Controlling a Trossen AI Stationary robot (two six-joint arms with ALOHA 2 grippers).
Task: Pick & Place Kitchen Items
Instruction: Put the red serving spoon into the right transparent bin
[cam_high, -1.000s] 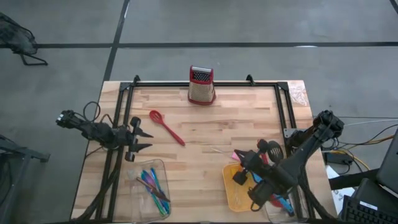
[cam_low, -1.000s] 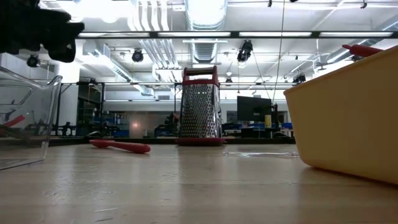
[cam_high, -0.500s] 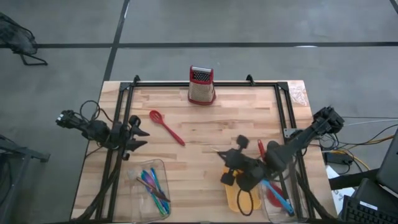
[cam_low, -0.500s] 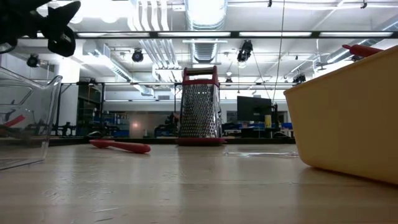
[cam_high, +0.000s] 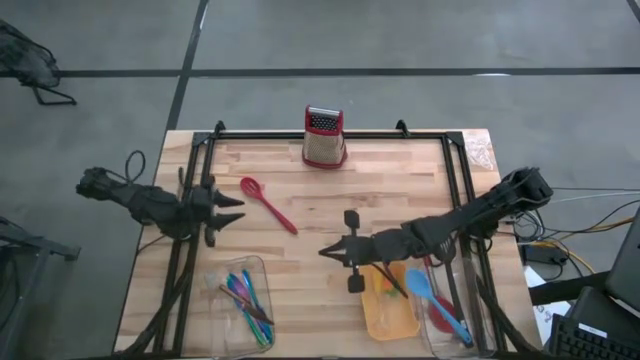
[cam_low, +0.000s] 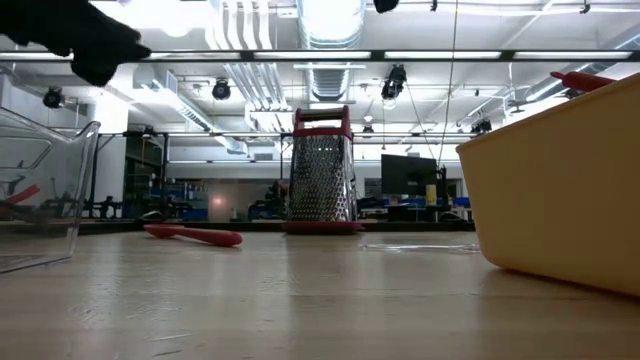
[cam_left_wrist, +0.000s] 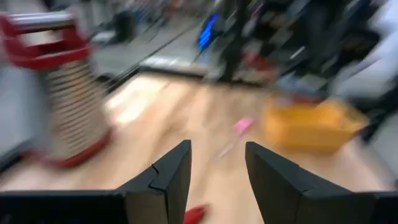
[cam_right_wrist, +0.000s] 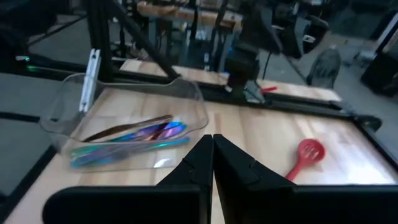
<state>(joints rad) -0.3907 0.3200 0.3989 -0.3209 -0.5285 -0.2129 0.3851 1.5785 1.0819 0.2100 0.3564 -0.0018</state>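
My left gripper (cam_high: 236, 208) is hanging over the left edge of the wooden table (cam_high: 340, 190) with its fingers (cam_left_wrist: 168, 177) spread apart and nothing between them. The long-handled red slotted spoon (cam_high: 266, 203) is lying flat on the wood just beside those tips, a little further in toward the middle, head end toward the back. In my left wrist view only a red scrap of it shows down between the fingers.

My right gripper (cam_high: 326, 250) is reaching out over the middle of the table, pinched fully closed and empty, well apart from the red spoon.

The thin purple, green and blue sticks (cam_high: 246, 297) sit in the clear plastic tray (cam_high: 215, 285) at the front left. A blue spoon (cam_high: 430, 297) lies by the orange tray (cam_high: 385, 320) at the front right.
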